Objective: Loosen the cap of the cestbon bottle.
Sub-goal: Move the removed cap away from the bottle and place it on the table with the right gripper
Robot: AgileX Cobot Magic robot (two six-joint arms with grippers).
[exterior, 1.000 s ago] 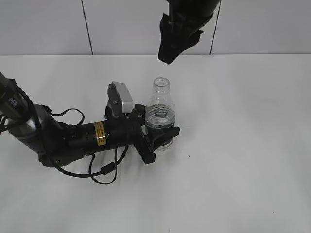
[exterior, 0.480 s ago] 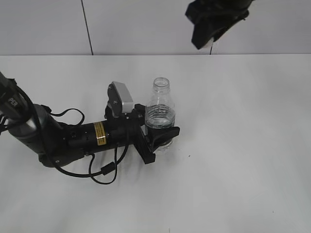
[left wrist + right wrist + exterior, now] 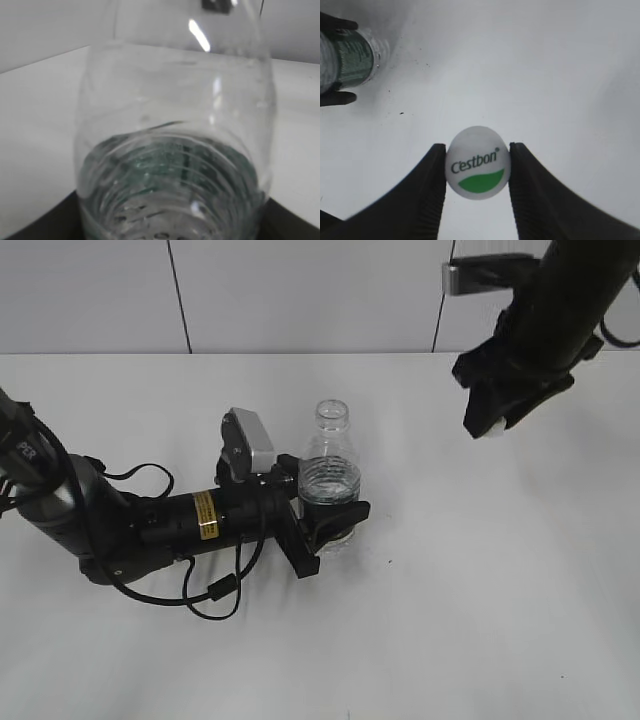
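The clear ribbed cestbon bottle [image 3: 329, 475] stands upright on the white table with its neck open and no cap on it. My left gripper [image 3: 325, 525] is shut on its lower body at the green label band; the bottle fills the left wrist view [image 3: 172, 165]. My right gripper [image 3: 487, 420] hangs above the table at the right, well clear of the bottle. It is shut on the white cap [image 3: 478, 162], which shows green "Cestbon" print and a green patch. The bottle's label end shows at the top left of the right wrist view [image 3: 350, 57].
The white table [image 3: 480, 570] runs to a pale panelled wall [image 3: 300, 290] at the back. My left arm and its black cables [image 3: 215, 585] lie across the table's left side.
My right gripper has moved from above the bottle to the right and downward, carrying the cap. The left gripper and the bottle have not moved.
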